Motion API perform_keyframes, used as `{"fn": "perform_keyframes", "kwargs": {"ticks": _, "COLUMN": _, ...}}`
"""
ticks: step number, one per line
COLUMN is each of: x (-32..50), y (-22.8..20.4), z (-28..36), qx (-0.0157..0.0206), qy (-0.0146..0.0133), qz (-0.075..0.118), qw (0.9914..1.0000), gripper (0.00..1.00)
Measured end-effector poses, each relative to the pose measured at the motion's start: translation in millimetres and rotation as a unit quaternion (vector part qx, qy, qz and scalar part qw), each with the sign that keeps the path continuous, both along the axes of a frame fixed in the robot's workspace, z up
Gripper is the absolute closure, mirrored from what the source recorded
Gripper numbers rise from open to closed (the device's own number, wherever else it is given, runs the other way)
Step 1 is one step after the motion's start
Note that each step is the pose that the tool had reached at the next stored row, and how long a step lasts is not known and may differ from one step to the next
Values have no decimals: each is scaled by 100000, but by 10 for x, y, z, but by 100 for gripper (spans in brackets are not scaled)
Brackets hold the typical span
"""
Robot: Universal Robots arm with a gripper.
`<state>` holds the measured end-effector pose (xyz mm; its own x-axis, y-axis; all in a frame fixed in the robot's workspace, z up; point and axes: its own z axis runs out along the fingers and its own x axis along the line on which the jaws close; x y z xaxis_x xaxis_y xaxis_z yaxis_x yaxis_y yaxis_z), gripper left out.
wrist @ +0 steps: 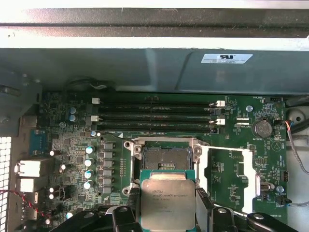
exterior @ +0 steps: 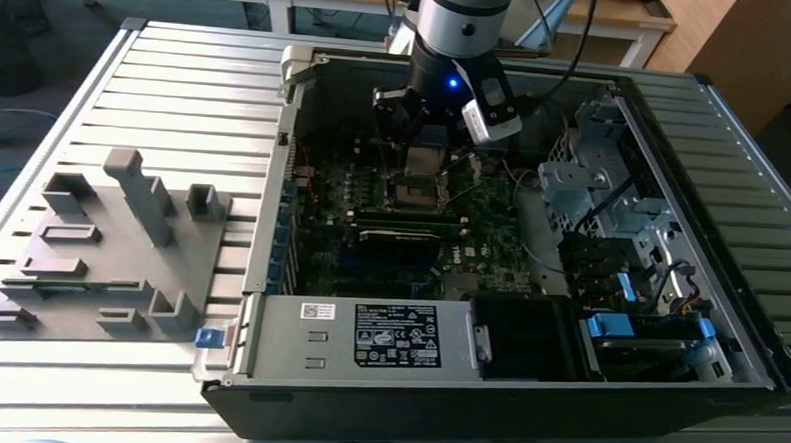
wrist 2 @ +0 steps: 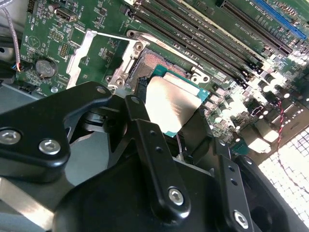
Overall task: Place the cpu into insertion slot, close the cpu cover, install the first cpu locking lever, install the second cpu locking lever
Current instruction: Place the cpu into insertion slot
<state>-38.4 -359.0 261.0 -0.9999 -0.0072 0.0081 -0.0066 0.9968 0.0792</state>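
While pinching the cpu (wrist: 168,203) by opposite edges, the hand (wrist: 168,220) holds it flat, ready to drop in. Insertion slot (wrist: 166,158) sits bare just beside it, so the chip looks not yet seated.

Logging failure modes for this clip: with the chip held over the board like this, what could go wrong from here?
1. The gripper clamps the cpu by its edges alone. A slip could drop it onto the insertion slot and damage the contacts there.
2. In the first wrist view the cpu overlaps one side of the slot's frame rather than sitting over its centre, so lowering from this position might seat it askew.
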Motion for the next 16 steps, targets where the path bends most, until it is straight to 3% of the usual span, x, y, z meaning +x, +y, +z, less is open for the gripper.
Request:
{"fn": "perform_keyframes", "kwargs": {"ticks": 8, "x": 0, "y": 0, "z": 0, "qx": -2, "qy": 0, "qz": -244, "qw": 100000, "gripper": 46}}
{"fn": "perform_keyframes", "kwargs": {"ticks": 11, "x": 0, "y": 0, "z": -4, "qx": -3, "qy": 1, "qz": -2075, "qw": 99978, "gripper": 46}}
{"fn": "perform_keyframes", "kwargs": {"ticks": 14, "x": 0, "y": 0, "z": -8, "qx": 0, "qy": -1, "qz": -4738, "qw": 99888, "gripper": 46}}
{"fn": "perform_keyframes", "kwargs": {"ticks": 16, "x": 0, "y": 0, "z": -8, "qx": 1, "qy": 4, "qz": -5227, "qw": 99863, "gripper": 46}}
